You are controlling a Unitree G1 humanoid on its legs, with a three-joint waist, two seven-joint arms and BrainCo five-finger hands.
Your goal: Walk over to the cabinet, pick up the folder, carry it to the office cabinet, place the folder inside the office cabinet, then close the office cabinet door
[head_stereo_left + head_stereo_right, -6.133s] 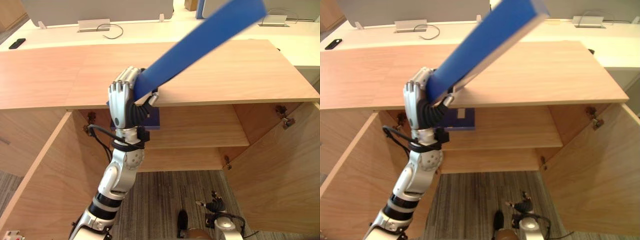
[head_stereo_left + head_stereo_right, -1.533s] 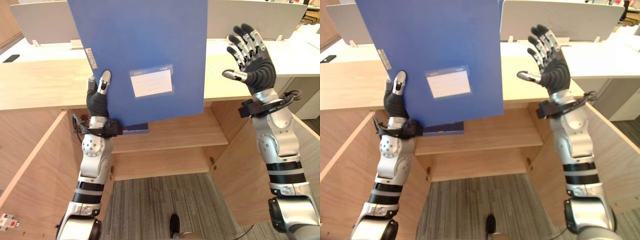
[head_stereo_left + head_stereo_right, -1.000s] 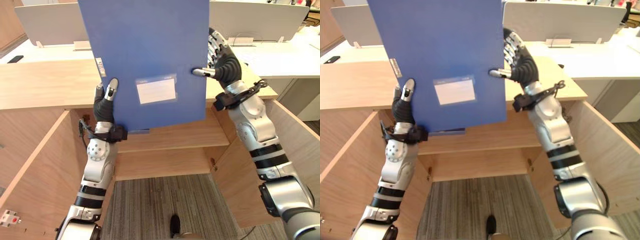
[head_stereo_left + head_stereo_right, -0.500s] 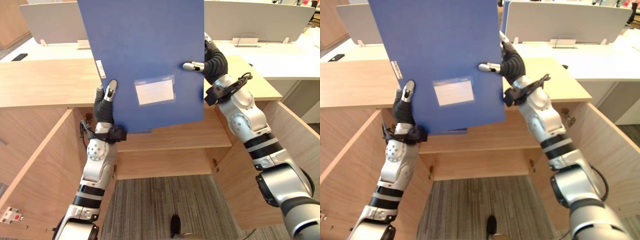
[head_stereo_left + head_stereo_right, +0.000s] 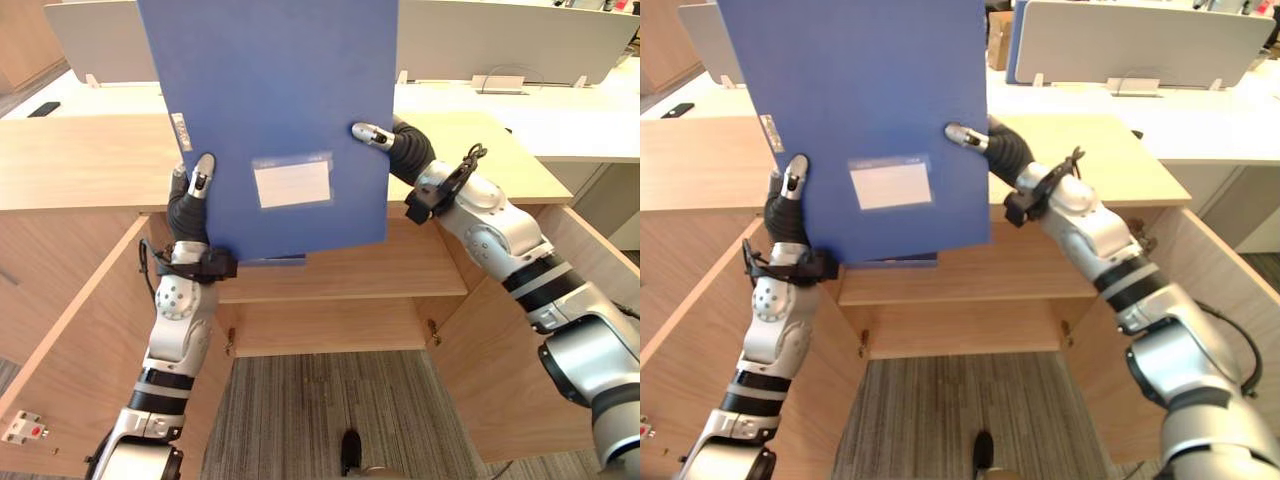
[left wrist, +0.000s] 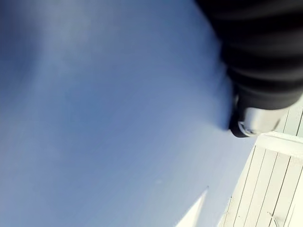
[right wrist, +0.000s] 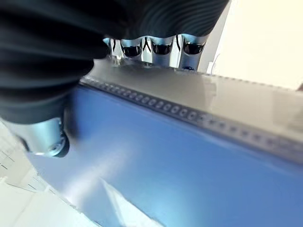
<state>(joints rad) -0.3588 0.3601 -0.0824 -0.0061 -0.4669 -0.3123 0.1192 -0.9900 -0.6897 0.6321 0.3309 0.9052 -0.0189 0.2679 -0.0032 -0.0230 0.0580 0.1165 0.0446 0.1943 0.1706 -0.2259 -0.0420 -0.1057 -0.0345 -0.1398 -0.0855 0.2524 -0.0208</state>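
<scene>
Folder, blue with a white label, held upright above the cabinet, lower edge in front of the cabinet's upper shelf; both cabinet doors stand open. Left hand at the folder's lower corner towards the cabinet's left side: thumb pressed to the front face, fingers out of sight behind it, folder pinched between. Right hand at the opposite edge, over the cabinet top: thumb on the front face, fingers curled over the edge, closing on the folder
</scene>
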